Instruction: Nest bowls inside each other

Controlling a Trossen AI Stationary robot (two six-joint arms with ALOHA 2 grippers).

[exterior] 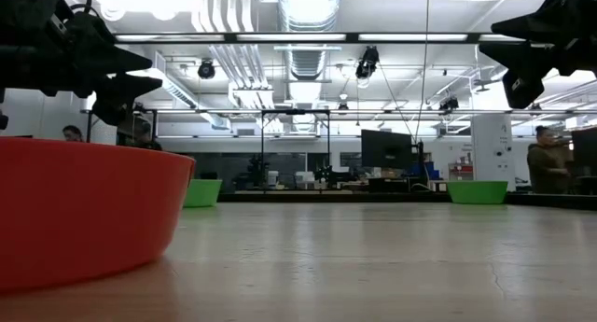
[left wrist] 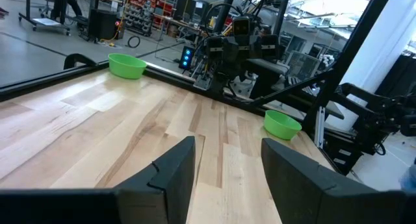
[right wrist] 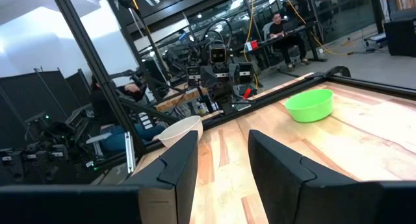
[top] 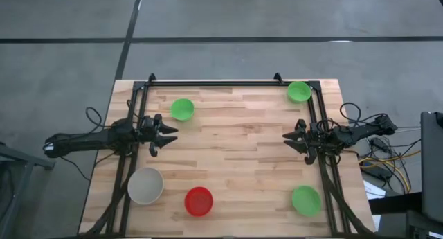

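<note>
Five bowls rest upright on their bases on the wooden table. One green bowl [top: 183,109] sits far left, another green bowl [top: 299,92] at the far right corner, and a third green bowl [top: 306,200] near right. The red bowl [top: 199,201] and the off-white bowl [top: 145,186] sit near left. My left gripper [top: 169,135] hovers open above the table's left side, pointing level toward the right, with nothing between its fingers [left wrist: 174,171]. My right gripper [top: 287,138] hovers open on the right side, facing it, also with nothing between its fingers [right wrist: 177,164].
A black metal frame [top: 228,83] runs along the far edge and down both sides of the table [top: 235,156], carrying the arms. Bare wood lies between the two grippers. Cables [top: 384,159] hang off the right side. People show in the room beyond.
</note>
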